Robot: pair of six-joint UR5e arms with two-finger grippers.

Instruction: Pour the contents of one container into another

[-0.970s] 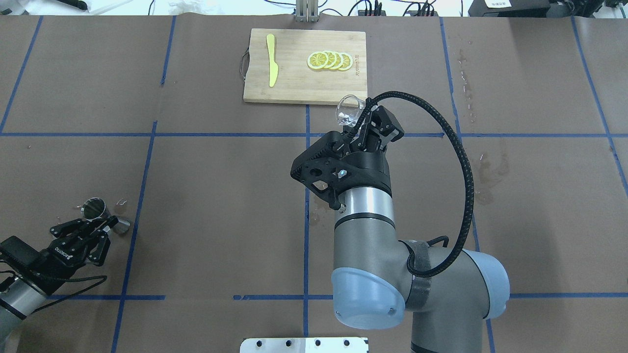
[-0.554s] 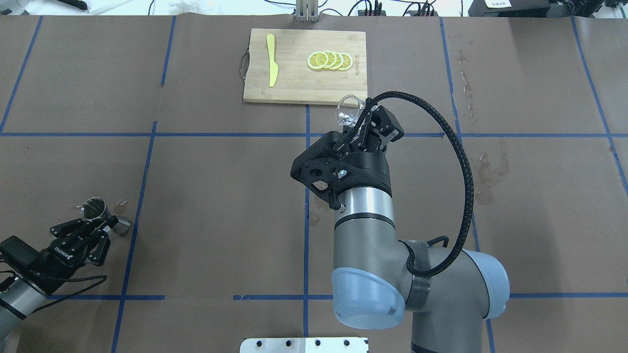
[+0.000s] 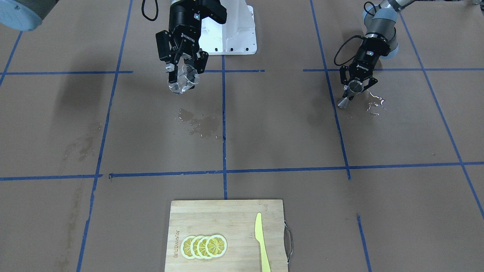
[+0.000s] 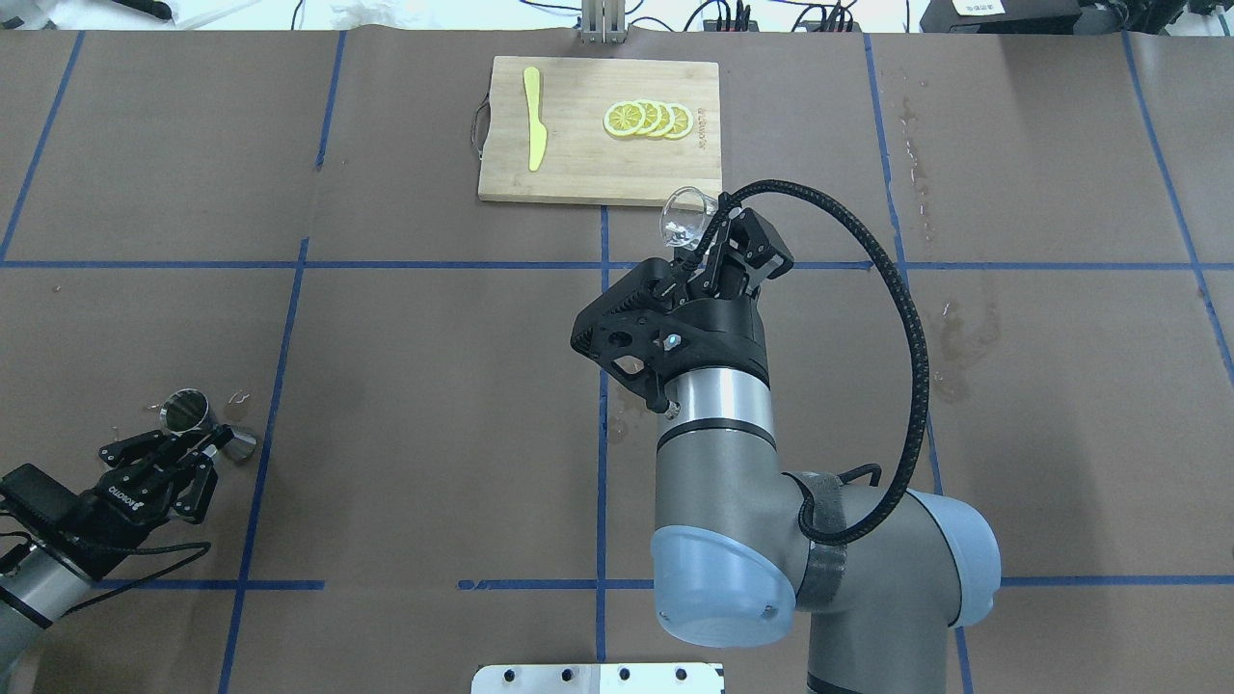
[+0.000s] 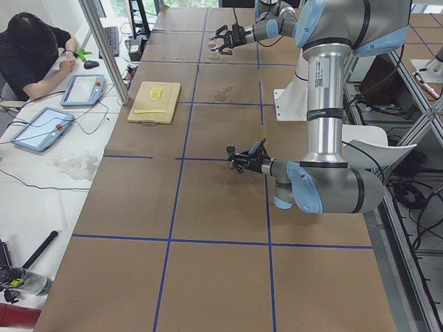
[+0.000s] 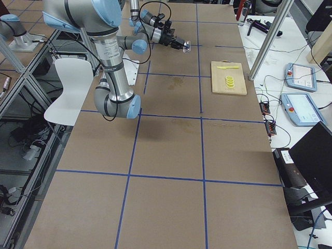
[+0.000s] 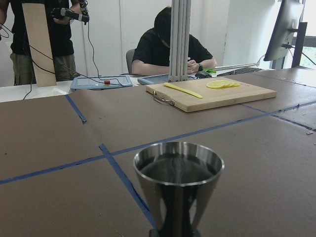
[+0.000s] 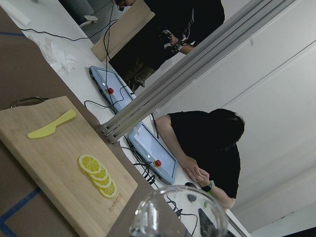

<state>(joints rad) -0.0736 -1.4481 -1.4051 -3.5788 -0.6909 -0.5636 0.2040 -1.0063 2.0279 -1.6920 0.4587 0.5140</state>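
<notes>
Over the centre of the brown-papered table [image 4: 434,386], the right gripper [image 4: 709,241] clamps a tilted clear glass cup [image 4: 683,220], held raised. The left gripper [image 4: 204,445] grips an upright steel double-cone jigger [image 4: 188,410], low at the robot's left. The jigger lies well to the left of the cup, so I judge that gap must close before pouring.

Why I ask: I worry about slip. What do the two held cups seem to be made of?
The jigger looks like polished metal, probably stainless steel: silvery, with mirror-like reflections on its wall. The clear cup is transparent and glossy; the background shows through it. Glass or clear plastic, I cannot tell which.
</notes>
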